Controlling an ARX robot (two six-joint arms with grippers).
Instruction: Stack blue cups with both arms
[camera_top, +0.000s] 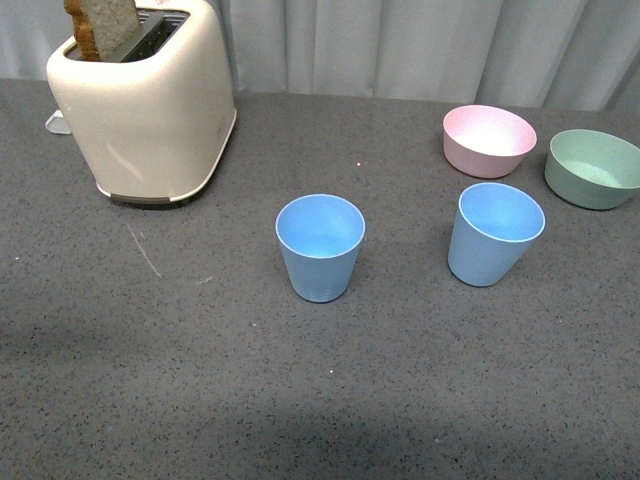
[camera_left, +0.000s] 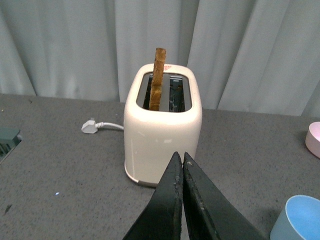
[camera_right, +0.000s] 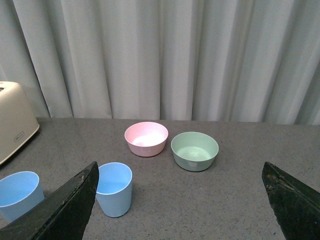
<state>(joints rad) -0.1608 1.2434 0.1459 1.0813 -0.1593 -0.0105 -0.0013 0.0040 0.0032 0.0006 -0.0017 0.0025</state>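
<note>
Tabletop (camera_top: 150, 400), speckled grey, meets a pale curtain (camera_top: 400, 40) behind, open in front. One blue cup (camera_top: 320, 247) stands centre, second blue cup (camera_top: 495, 233) near the pink bowl (camera_top: 489, 140). Left gripper (camera_left: 181, 156) pinched together; right gripper (camera_right: 179, 167) wide.

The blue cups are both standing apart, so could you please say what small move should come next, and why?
Probably lower the right gripper, its jaws wide open, toward the right-hand blue cup: it stands upright, empty, untouched, apart from the other blue cup.

two blue cups (camera_top: 320, 248) (camera_top: 495, 234), two bowls (camera_top: 489, 140) (camera_top: 593, 168), one toaster (camera_top: 145, 100)
</note>
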